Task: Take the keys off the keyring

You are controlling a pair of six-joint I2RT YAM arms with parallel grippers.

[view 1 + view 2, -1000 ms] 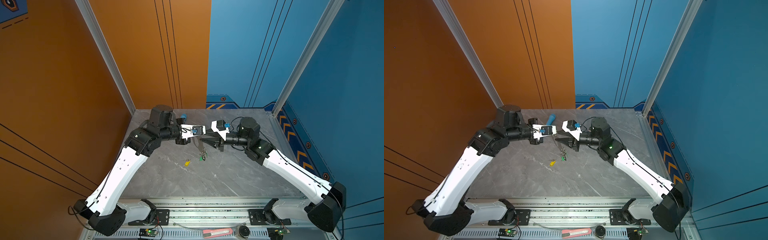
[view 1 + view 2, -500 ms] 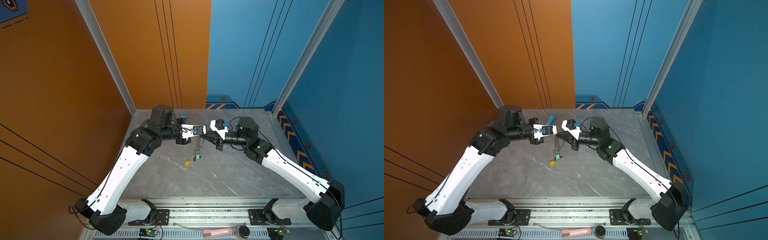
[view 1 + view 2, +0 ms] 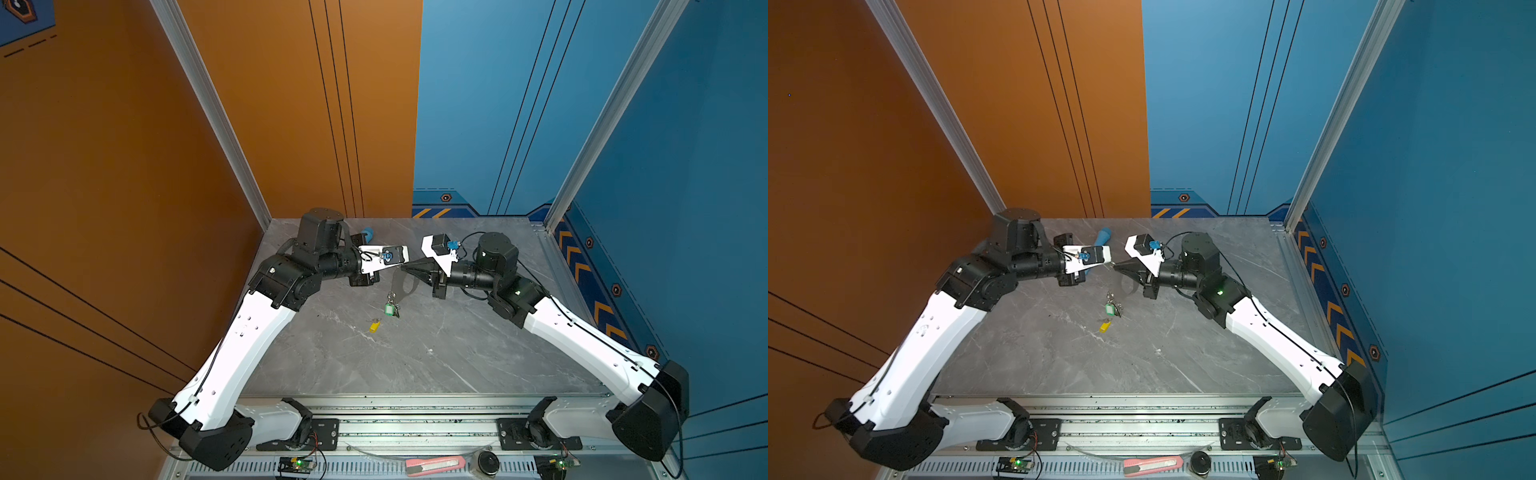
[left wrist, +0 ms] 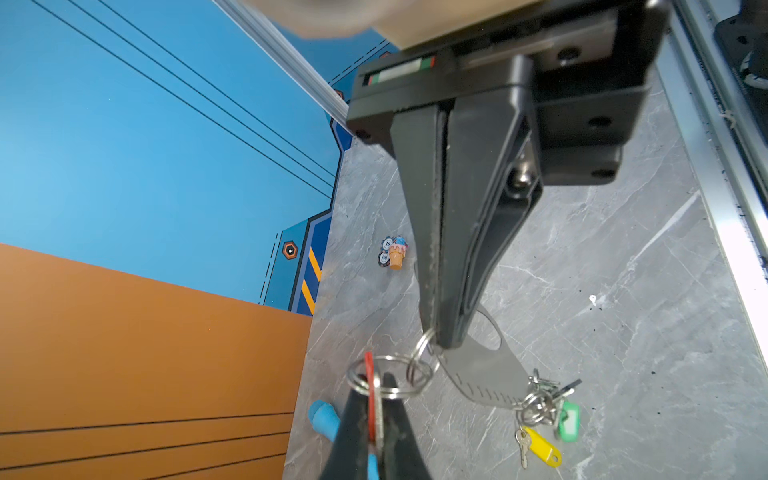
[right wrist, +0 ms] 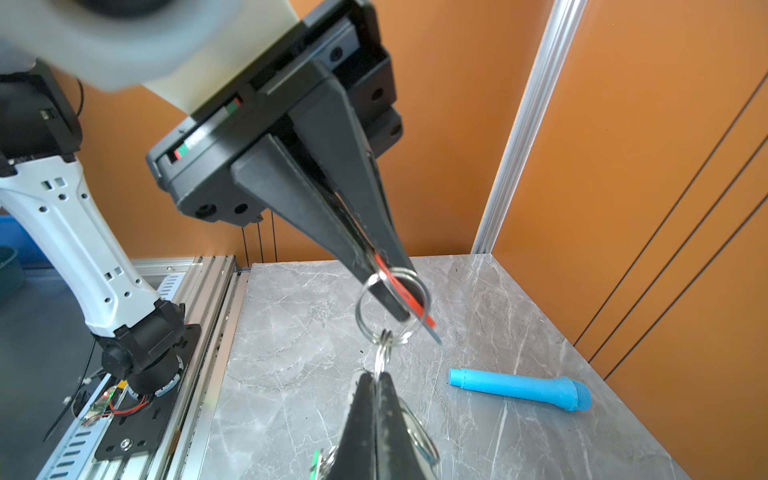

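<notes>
From the left wrist: my left gripper (image 4: 375, 386) is clamped shut on the red-tagged key (image 4: 368, 372), whose big split ring (image 4: 390, 374) loops round the tips. Straight ahead, my right gripper (image 4: 436, 338) is pinched shut on the keyring (image 4: 482, 370) at a small link ring (image 4: 422, 347). The green-tagged key (image 4: 567, 419) hangs from the keyring's far end.

From the right wrist: the rings run in a line between my two closed tips. The light-blue tube (image 5: 519, 386) lies on the marble table (image 5: 291, 316) beyond them.

In both top views the keyring (image 3: 400, 284) hangs under my right tip, and the yellow-tagged key (image 3: 375, 326) lies apart on the table.
</notes>
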